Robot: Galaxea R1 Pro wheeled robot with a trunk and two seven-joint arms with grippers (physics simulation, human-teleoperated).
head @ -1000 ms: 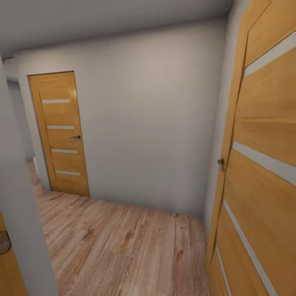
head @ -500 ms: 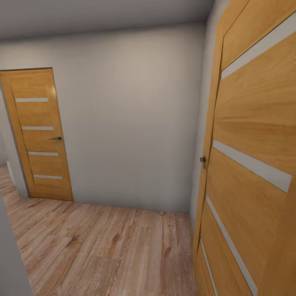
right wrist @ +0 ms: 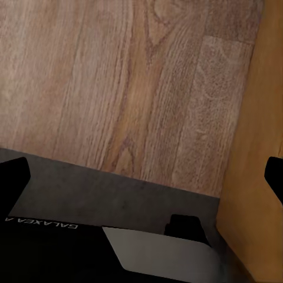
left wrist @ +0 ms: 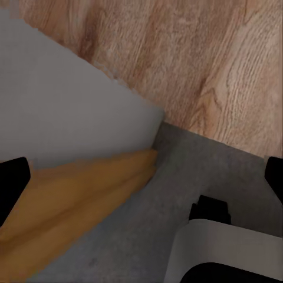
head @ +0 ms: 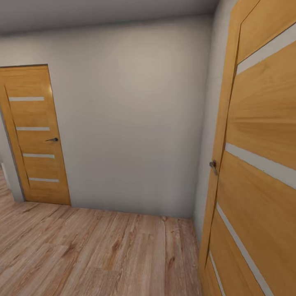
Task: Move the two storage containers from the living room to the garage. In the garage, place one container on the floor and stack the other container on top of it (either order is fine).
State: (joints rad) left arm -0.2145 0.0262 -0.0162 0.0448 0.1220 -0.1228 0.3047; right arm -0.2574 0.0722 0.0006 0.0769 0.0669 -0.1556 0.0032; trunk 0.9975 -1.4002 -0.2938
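A hallway with wood-plank floor (head: 102,250) and two wooden doors (head: 35,135) is seen; no containers are visible, both grippers (left wrist: 141,177) (right wrist: 141,177) are spread empty, so delivery is judged outstanding.

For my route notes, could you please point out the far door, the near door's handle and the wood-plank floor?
far door (head: 35,135): head view, middle panel.
near door's handle (head: 213,165): head view, lever.
wood-plank floor (head: 102,250): head view, bare planks.
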